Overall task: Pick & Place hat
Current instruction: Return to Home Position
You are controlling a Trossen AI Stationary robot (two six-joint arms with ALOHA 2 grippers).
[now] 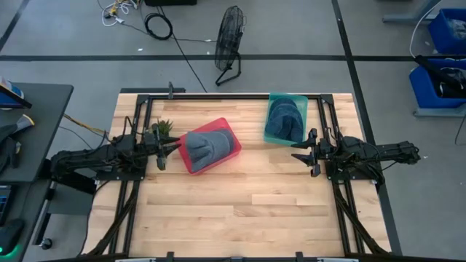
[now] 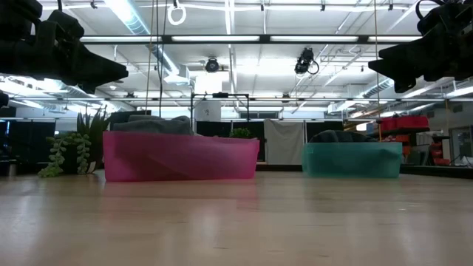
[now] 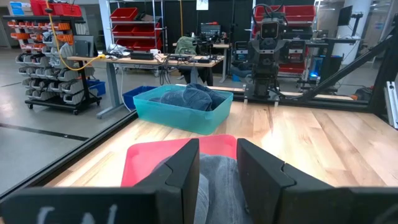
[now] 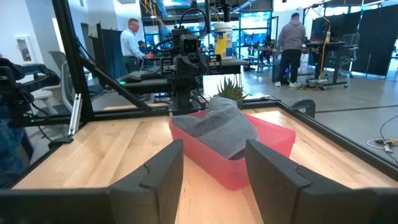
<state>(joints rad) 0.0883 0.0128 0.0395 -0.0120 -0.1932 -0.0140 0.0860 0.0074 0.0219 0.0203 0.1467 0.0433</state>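
Blue caps (image 1: pixel 284 121) lie in the green bin (image 1: pixel 288 96); we see a grey cap (image 1: pixel 204 150) in the red bin (image 1: pixel 234 140). The left gripper (image 1: pixel 167 153), fingers parted, hangs beside the red bin, and the right gripper (image 1: pixel 303 151), fingers parted, hangs near the green bin.

Smooth, faintly glossy wood table (image 1: pixel 240 211). Translucent plastic red bin (image 1: pixel 231 145) at eleven o'clock and green bin (image 1: pixel 271 135) at one. Each holds matt cloth: grey cap (image 1: pixel 205 150), blue caps (image 1: pixel 285 120).

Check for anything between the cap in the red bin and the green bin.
Nothing visible: only bare table separates the cap in the red bin from the green bin. Left end effector and right end effector sit aside.
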